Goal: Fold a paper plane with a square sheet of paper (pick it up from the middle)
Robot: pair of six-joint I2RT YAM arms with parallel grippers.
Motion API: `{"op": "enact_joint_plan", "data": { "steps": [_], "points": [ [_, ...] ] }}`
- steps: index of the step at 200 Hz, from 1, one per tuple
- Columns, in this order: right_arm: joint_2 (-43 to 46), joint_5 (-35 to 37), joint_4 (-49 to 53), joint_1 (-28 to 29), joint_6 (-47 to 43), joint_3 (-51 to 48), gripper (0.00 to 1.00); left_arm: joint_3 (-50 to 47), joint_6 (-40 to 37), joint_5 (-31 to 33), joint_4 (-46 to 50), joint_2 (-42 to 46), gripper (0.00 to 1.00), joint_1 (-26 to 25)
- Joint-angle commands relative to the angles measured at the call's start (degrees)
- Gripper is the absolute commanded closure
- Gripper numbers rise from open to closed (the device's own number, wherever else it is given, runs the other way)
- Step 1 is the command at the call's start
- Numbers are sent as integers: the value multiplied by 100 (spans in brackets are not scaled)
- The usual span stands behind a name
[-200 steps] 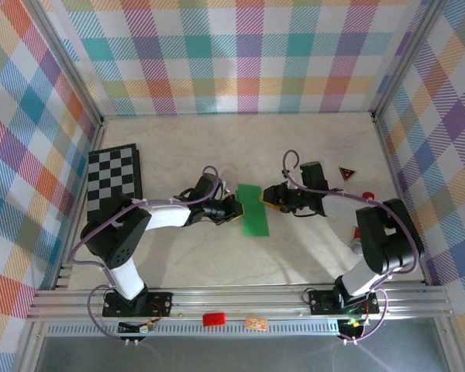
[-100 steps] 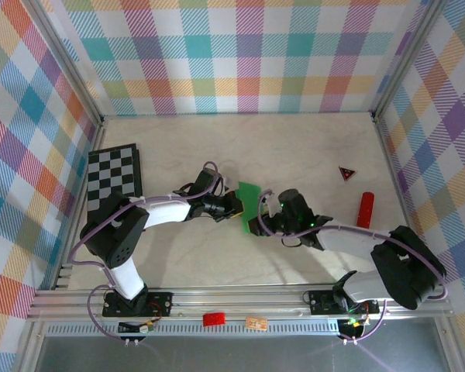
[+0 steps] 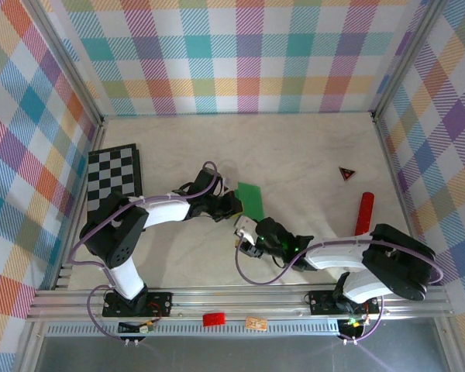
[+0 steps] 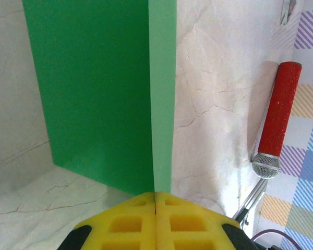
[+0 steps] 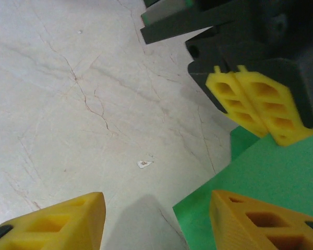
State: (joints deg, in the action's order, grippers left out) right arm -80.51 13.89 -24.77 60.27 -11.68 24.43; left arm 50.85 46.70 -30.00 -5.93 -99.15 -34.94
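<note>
1. The yellow fingers (image 4: 128,225) of the left gripper (image 4: 155,198) are pressed flat together with no gap. They pinch the near edge of the green sheet of paper (image 4: 94,88) right at its crease.
2. In the left wrist view the sheet runs from those fingertips toward 12 o'clock. It shows a broad dark green panel on the 9 o'clock side of the crease and a narrow paler strip on the 3 o'clock side. The dark panel is raised.
3. The fingers (image 5: 57,224) of the right gripper (image 5: 156,208) stand well apart and have hold of nothing. One is over the bare table (image 5: 68,78) and the other is above a corner of the sheet.
4. In the right wrist view, the left gripper's closed pads sit at 2 o'clock, their tips meeting the green edge.
5. Seen from overhead, the sheet (image 3: 253,200) lies near the middle of the table as a narrow rectangle. The left gripper (image 3: 232,206) is at its 9 o'clock edge and the right gripper (image 3: 245,231) is just beside its 6 o'clock end.
6. The chessboard (image 3: 115,182) lies well apart at 9 o'clock of the sheet. The red-and-black triangle (image 3: 346,173) sits between 2 and 3 o'clock.
7. The red cylinder (image 3: 364,213) lies at 3 o'clock, near the side wall. The left wrist view shows a silver mesh end on it.
</note>
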Motion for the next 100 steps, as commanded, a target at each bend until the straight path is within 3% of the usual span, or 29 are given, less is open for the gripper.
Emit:
{"op": "enact_joint_plan", "data": {
  "steps": [1,48,100],
  "points": [
    [-148,807,-615,85,-504,2,44,71,0,-112,27,124,92,66],
    [-757,1381,-795,233,-871,106,44,98,-8,-129,21,67,92,66],
    [-714,1615,-1038,292,-766,-48,47,92,-32,-111,31,64,91,66]
  ]
}}
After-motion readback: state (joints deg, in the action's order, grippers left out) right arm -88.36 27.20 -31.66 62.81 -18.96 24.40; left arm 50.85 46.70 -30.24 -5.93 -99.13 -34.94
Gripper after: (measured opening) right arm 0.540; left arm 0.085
